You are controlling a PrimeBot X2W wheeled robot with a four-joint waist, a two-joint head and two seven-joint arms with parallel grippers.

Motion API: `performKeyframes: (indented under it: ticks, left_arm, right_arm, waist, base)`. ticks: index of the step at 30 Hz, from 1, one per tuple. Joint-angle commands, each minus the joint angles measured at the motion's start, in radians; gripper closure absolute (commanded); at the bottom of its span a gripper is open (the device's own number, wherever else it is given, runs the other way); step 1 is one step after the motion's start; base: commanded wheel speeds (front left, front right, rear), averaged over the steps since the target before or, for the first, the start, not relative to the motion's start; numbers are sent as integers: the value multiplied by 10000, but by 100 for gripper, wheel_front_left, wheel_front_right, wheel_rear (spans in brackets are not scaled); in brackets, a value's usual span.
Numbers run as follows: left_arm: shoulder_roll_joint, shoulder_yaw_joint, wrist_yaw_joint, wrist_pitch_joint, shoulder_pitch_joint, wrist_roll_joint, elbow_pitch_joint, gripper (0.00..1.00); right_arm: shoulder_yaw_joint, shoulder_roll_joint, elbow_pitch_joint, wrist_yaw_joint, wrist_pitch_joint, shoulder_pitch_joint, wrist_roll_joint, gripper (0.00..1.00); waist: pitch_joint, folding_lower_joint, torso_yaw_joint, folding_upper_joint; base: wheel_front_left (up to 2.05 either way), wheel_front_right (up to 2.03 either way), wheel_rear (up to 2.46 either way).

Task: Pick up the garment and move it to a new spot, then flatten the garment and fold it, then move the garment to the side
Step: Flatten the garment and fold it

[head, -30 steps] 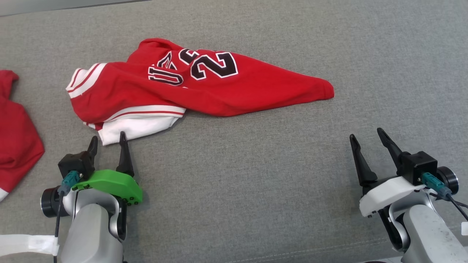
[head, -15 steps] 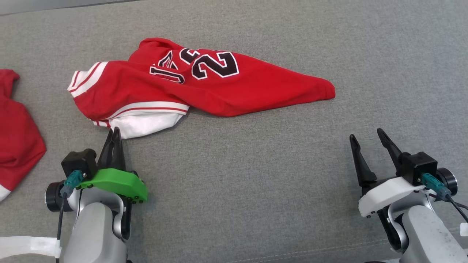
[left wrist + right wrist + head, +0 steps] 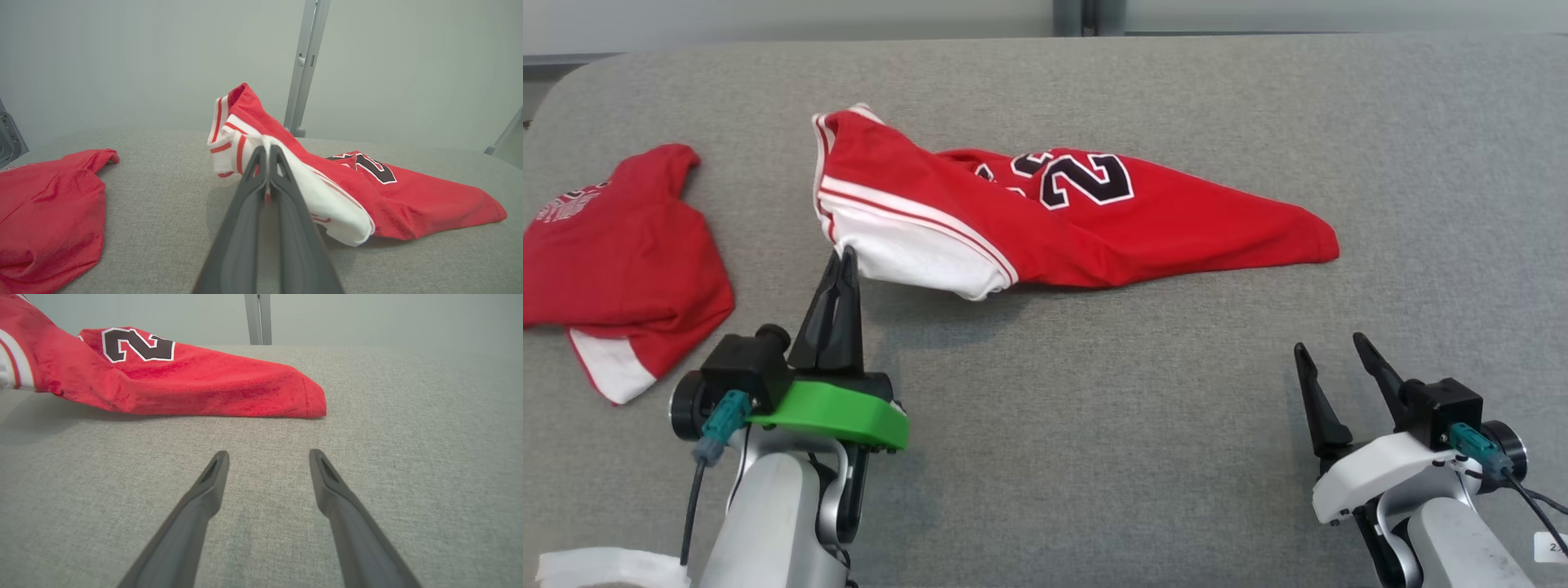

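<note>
The garment point(image 3: 1094, 220) is a red jersey with white striped trim and black numbers, crumpled across the middle of the grey surface. My left gripper point(image 3: 844, 260) is shut on its white hem, and that end hangs lifted off the surface while the right end still lies down. The left wrist view shows the garment point(image 3: 388, 196) with its white edge pinched between the tips of my left gripper point(image 3: 267, 153). My right gripper point(image 3: 1327, 349) stands open at the lower right, apart from the cloth; in the right wrist view my right gripper point(image 3: 267, 455) is short of the garment point(image 3: 196, 384).
A second red garment point(image 3: 621, 253) lies crumpled at the left side of the grey padded surface point(image 3: 1094, 425). A grey upright post point(image 3: 302, 65) stands behind the far edge. Bare grey fabric lies between the two arms.
My left gripper closed on the white hem and raised it, pulling the garment's left end up and rightward. The head camera tilted up. The right gripper stayed open and moved a little, level over the surface.
</note>
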Motion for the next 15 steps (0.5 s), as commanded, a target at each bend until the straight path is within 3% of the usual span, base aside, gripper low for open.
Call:
performKeyframes:
  ticks: [1, 8, 9, 10, 15]
  left_arm:
    - [27, -140, 127, -1, 373, -203, -94, 100]
    - [26, -328, 665, -1, 1444, -988, 240, 97]
    - [26, -323, 786, -1, 1580, -1076, 406, 65]
    - [29, -313, 885, -1, 1666, -1043, 614, 0]
    - [42, -222, 1043, -1, 1849, -659, 1251, 0]
  right_arm:
    - [-4, 44, 72, -17, -1, 201, 46, 0]
    - [-56, 292, 287, -17, -1, 427, -14, 0]
    - [-66, 328, 311, -17, -1, 447, -36, 0]
    - [-71, 350, 328, -17, -1, 460, -42, 0]
    - [-20, 398, 373, -17, -1, 478, 7, 0]
  waist:
    - [-615, 0, 804, 0]
    - [-1038, 0, 1279, 0]
    - [-1088, 0, 1302, 0]
    - [-1130, 0, 1315, 0]
    - [-1198, 0, 1280, 0]
  base:
    - [0, 0, 0]
    - [0, 0, 0]
    - [0, 0, 0]
    - [0, 0, 0]
    - [0, 0, 0]
